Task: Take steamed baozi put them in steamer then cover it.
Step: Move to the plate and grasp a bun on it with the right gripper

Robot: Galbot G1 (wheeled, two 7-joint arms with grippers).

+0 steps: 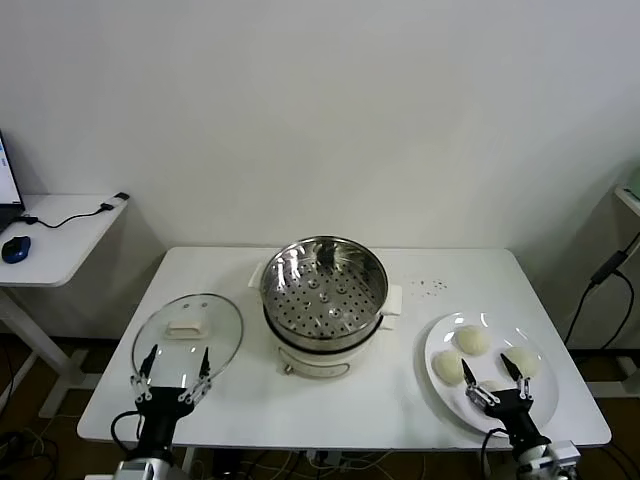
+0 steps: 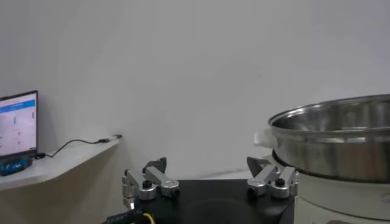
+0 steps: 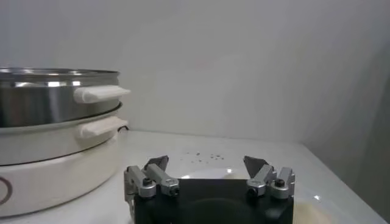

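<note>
The steamer [image 1: 324,297] is seen upright at the table [image 1: 420,400] centre, its perforated tray visible only from the head view; the wrist views show only its side wall and handles. The steamed baozi [image 1: 472,339] are seen lying on the plate [image 1: 445,330], right of it. The left gripper [image 1: 175,371] is held above the glass lid [image 1: 186,335], jaws apart. The right gripper [image 1: 495,377] is held over the plate, jaws apart and empty.
</note>
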